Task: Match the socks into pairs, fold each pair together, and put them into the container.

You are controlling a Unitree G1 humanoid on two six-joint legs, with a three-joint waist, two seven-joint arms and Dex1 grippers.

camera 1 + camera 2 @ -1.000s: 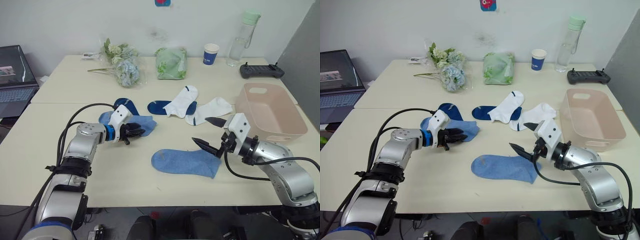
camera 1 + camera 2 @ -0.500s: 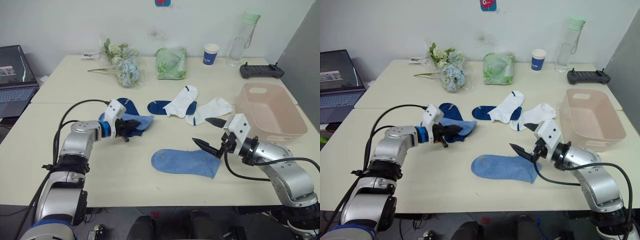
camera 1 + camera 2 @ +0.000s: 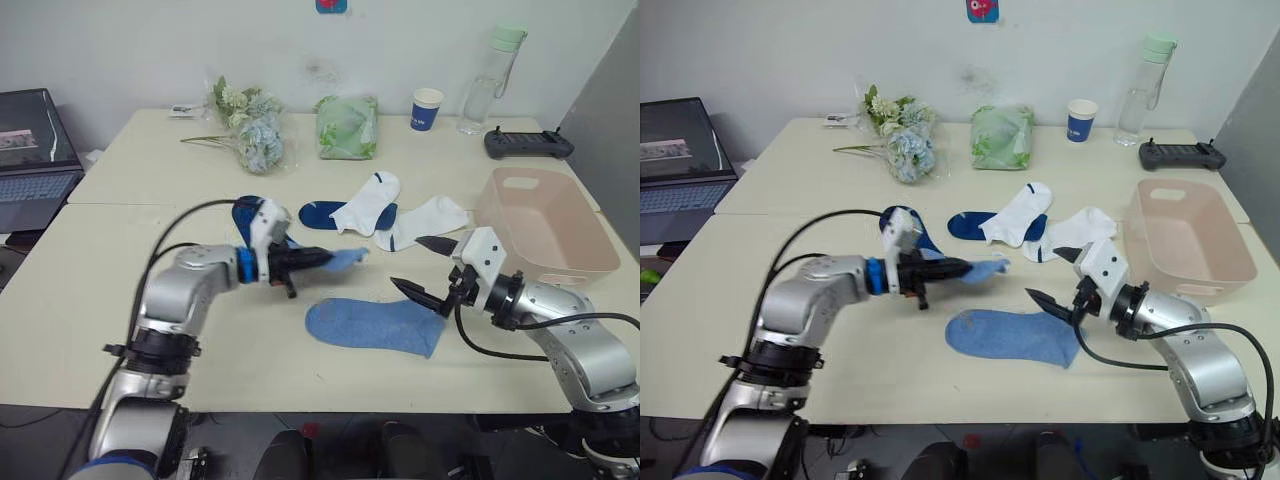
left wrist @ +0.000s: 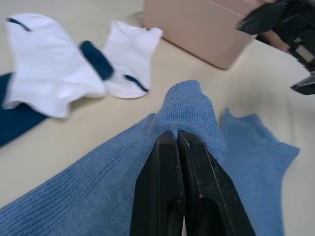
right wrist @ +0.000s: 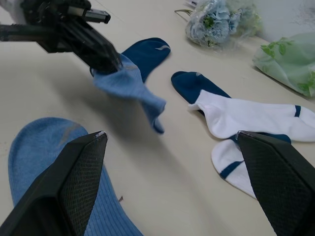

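Observation:
My left gripper is shut on one light blue sock, holding it just above the table; the pinch is seen close up in the left wrist view. The other light blue sock lies flat in front of it. My right gripper is open, hovering over that flat sock's right end. Two dark navy socks and two white socks lie further back. The pink container stands at the right, beside my right arm.
Along the back of the table are a bunch of flowers, a green cloth bundle, a blue paper cup, a clear bottle and a black controller. A laptop stands far left.
My left gripper has carried the light blue sock to the right, off the navy sock and toward the flat blue sock. The right gripper has held its place, still open.

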